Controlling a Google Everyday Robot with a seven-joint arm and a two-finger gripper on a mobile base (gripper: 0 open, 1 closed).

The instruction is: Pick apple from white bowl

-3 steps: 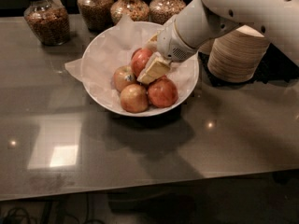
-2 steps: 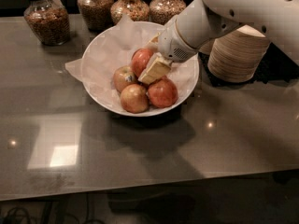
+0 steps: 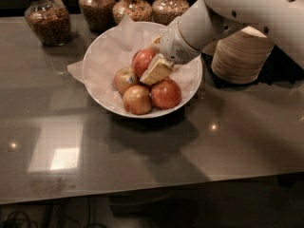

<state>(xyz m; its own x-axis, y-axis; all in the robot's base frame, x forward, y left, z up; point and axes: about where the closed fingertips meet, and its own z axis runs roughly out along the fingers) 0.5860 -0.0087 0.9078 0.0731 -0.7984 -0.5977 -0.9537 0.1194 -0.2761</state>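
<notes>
Cream-white gripper (image 3: 152, 61) down inside white bowl (image 3: 95, 56), pressed against the apple (image 3: 141, 61); clamped or loose, cannot tell. Apple on tissue paper (image 3: 114, 39), touching three other apples (image 3: 137, 99). Nearby: stacked paper bowls (image 3: 240, 56), jars (image 3: 47, 18), grey table (image 3: 142, 165).

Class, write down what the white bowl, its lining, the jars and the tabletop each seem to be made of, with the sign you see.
White bowl: smooth, likely ceramic or plastic; plain even rim. Lining: thin paper; crumpled, corner sticking out. Jars: clear, probably glass; filling shows through. Tabletop: dark, polished, stone or laminate; reflects lights. The gripper is in the bowl by the red apple.
</notes>
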